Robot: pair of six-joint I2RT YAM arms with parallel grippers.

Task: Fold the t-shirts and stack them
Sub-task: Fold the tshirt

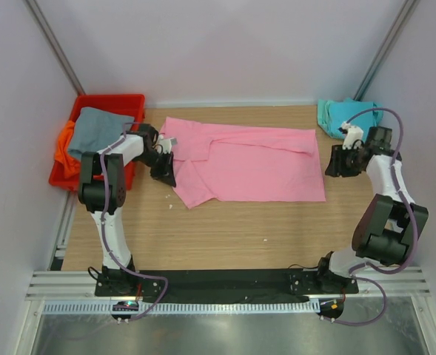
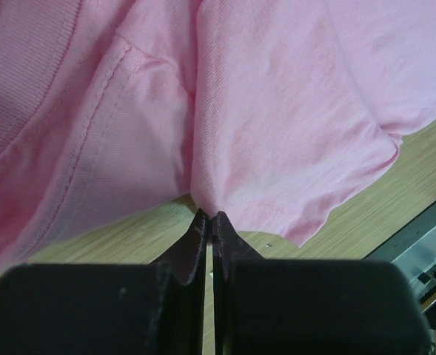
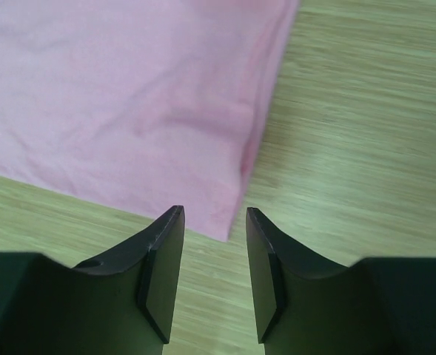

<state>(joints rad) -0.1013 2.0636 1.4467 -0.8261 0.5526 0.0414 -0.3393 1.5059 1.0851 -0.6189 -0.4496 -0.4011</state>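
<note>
The pink t-shirt (image 1: pixel 255 163) lies spread across the middle of the table, partly folded over itself. My left gripper (image 1: pixel 166 174) is at its left edge. In the left wrist view the gripper (image 2: pixel 209 218) is shut, with a gathered fold of the pink t-shirt (image 2: pixel 277 111) pinched at its tips. My right gripper (image 1: pixel 334 163) hovers at the shirt's right edge. The right wrist view shows that gripper (image 3: pixel 214 222) open and empty, just short of a corner of the pink t-shirt (image 3: pixel 129 96). A teal t-shirt (image 1: pixel 340 115) lies at the back right. Grey (image 1: pixel 99 129) and orange (image 1: pixel 64 151) t-shirts rest in the bin.
A red plastic bin (image 1: pixel 110 100) stands at the back left, just behind my left arm. Bare wooden table (image 1: pixel 232 229) shows in front of the pink shirt. White walls enclose the table on both sides and at the back.
</note>
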